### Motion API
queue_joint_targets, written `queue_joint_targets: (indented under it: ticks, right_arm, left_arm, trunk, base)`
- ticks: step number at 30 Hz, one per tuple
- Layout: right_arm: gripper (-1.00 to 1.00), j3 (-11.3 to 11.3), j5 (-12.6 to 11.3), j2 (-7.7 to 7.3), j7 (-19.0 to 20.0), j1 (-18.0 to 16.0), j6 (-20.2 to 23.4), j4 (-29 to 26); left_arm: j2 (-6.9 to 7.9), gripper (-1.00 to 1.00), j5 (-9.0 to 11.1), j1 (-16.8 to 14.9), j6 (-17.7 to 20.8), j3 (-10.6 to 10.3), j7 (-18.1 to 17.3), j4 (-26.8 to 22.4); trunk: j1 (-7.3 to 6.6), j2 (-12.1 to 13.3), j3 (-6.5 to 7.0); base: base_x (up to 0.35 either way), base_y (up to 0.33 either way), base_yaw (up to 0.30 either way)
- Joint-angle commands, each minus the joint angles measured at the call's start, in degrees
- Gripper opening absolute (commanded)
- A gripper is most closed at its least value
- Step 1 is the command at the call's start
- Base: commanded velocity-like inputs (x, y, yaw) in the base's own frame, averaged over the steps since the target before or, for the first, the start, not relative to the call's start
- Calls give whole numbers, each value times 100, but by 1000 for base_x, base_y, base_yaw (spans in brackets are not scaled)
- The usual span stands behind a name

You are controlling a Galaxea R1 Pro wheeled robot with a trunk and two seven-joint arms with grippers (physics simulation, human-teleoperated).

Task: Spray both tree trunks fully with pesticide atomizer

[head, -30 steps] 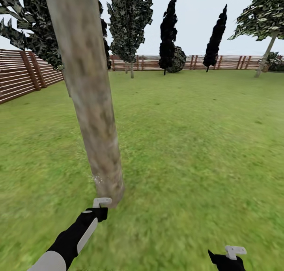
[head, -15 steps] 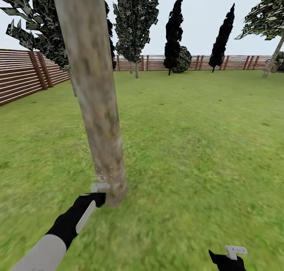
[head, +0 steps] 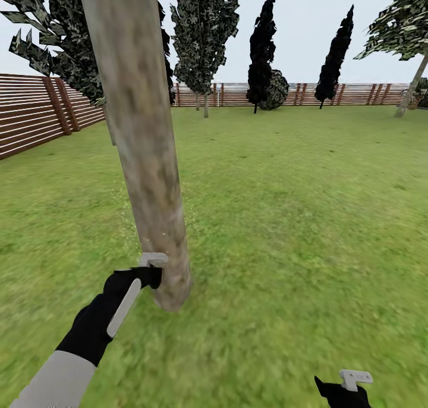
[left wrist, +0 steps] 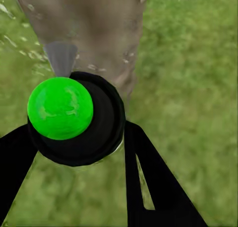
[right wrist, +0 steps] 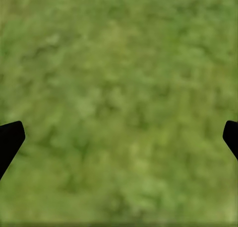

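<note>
A thick, mottled grey-brown tree trunk [head: 145, 158] rises from the grass close in front of me, left of centre. My left gripper [head: 151, 271] is right against its lower part, a little above the base. In the left wrist view this gripper [left wrist: 79, 152] is shut on the pesticide atomizer [left wrist: 99, 132], a round black body with a bright green cap and a grey nozzle facing the trunk [left wrist: 94, 28]. Whitish pesticide specks [left wrist: 29, 53] float beside the bark, and faint pesticide specks [head: 128, 217] dot the air by the trunk. My right gripper [head: 345, 390] hangs low at the right, and the right wrist view shows this gripper [right wrist: 119, 137] open over bare grass.
A brown slatted fence [head: 35, 110] runs along the left and back of the lawn [head: 297, 217]. Far off stand a green-leaved tree [head: 205, 39], two black-leaved trees [head: 261, 45], a round bush [head: 274, 90] and a leaning tree [head: 413, 90] at the right edge.
My left gripper has climbed up the trunk with the atomizer. Specks of mist have spread beside the bark. The view shifted slightly early on; the right arm stays put.
</note>
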Motion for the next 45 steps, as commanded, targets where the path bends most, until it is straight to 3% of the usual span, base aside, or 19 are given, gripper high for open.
queue_joint_targets:
  ticks: [1,3,4,8,12,13,16,18,20,23,25,27,29,30,32,35,38,41,45]
  right_arm:
    - [100,0,0,0,0,0,0,0]
    - [100,0,0,0,0,0,0,0]
    - [100,0,0,0,0,0,0,0]
    - [100,0,0,0,0,0,0,0]
    - [100,0,0,0,1,0,0,0]
    - [100,0,0,0,0,0,0,0]
    - [100,0,0,0,0,0,0,0]
    - [100,0,0,0,0,0,0,0]
    - [100,0,0,0,0,0,0,0]
    - [100,0,0,0,1,0,0,-2]
    - [100,0,0,0,0,0,0,-4]
    - [100,-3,0,0,0,0,0,-1]
    - [100,0,0,0,1,0,0,0]
    - [100,0,0,0,2,0,0,0]
    - [100,0,1,0,2,0,0,0]
    - [100,0,0,0,0,0,0,0]
    - [100,0,2,11,0,0,0,0]
    - [100,0,4,11,0,0,0,0]
    - [100,0,7,6,0,0,0,0]
  left_arm:
    - [92,-100,26,-8,110,146,-1,-77]
    - [221,-100,26,-5,332,323,-1,-239]
    - [191,-100,17,9,361,309,-1,-270]
    - [130,-100,48,4,659,-241,6,-674]
    - [-42,-100,66,-29,1054,-323,8,-1017]
    - [-12,-100,66,-42,1076,-252,6,-1033]
    - [48,-100,74,-47,1144,314,-15,-1043]
    - [144,-100,71,-51,1182,426,-25,-1044]
    - [113,-100,67,-57,1192,418,-27,-1143]
    - [59,-100,74,-64,1229,-98,-20,-1365]
    - [35,-100,87,-132,1237,-169,-18,-1449]
    - [78,-100,81,-180,1258,-85,-17,-1462]
    - [161,-100,86,-238,1276,580,-18,-1465]
    - [226,-100,89,-253,1278,717,-18,-1466]
    - [359,-100,90,-314,1284,815,-19,-1466]
    - [330,-100,86,-373,1303,790,-19,-1485]
    - [296,-100,355,-457,1306,414,-19,-1736]
    - [321,-100,725,-637,1307,357,-19,-1811]
    - [431,-100,779,-715,1307,382,-19,-1809]
  trunk:
    - [0,0,0]
    - [0,0,0]
    - [0,0,0]
    - [0,0,0]
    - [0,0,0]
    - [0,0,0]
    - [0,0,0]
    - [0,0,0]
    - [0,0,0]
    - [0,0,0]
    - [0,0,0]
    - [0,0,0]
    - [0,0,0]
    - [0,0,0]
    - [0,0,0]
    - [0,0,0]
    - [0,0,0]
    - [0,0,0]
    - [0,0,0]
  base:
    - [0,0,0]
    - [0,0,0]
    - [0,0,0]
    - [0,0,0]
    - [0,0,0]
    - [0,0,0]
    - [0,0,0]
    - [0,0,0]
    - [0,0,0]
    - [0,0,0]
    - [0,0,0]
    - [0,0,0]
    - [0,0,0]
    - [0,0,0]
    - [0,0,0]
    - [0,0,0]
    - [0,0,0]
    - [0,0,0]
    - [0,0,0]
